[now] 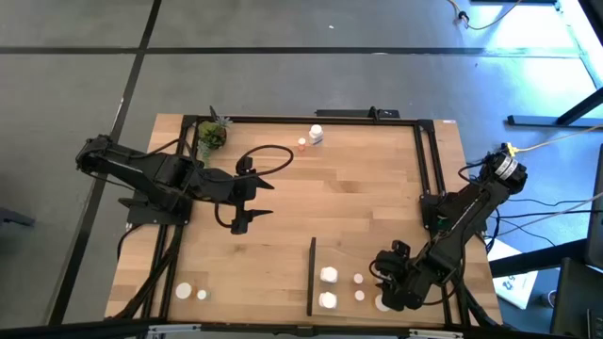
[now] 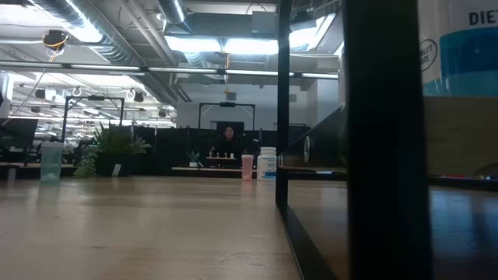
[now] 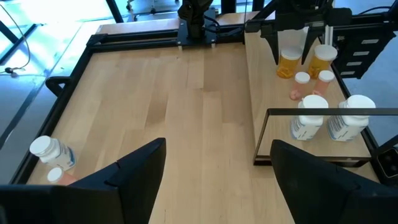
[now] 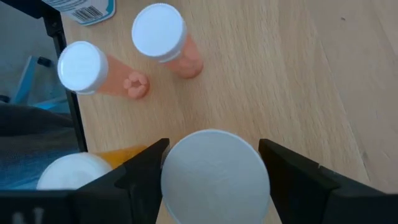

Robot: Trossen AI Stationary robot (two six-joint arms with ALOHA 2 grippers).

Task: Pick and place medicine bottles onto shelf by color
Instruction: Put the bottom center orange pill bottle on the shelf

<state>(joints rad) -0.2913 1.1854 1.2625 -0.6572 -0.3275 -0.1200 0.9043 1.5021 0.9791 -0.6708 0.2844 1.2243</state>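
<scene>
An orange medicine bottle with a white cap [image 4: 214,177] stands on the light-wood shelf [image 1: 415,254] near the middle of its length. The fingers of my right gripper [image 1: 388,290] stand close on either side of it, pointing steeply down. A second orange bottle [image 4: 74,171] is right beside it. Two small pinkish bottles [image 4: 158,31] and two white ones [image 1: 328,275] also stand on the shelf. My left gripper [image 1: 252,202] hangs open above the table's left middle, holding nothing. My right gripper comes at the orange bottle from above, one finger [image 4: 146,174] on each side of its body below the cap [image 4: 214,177]. The cap hides the place, so I cannot tell whether the fingers touch it. The bottle stands upright on the shelf.
The shelf's black upright strip [image 1: 312,278] divides it from the bare table. Two small bottles [image 1: 193,293] stand at the near left. A white bottle [image 1: 316,135] and a small pinkish one [image 1: 302,143] stand at the far edge, with a potted plant [image 1: 212,135] at the far left.
</scene>
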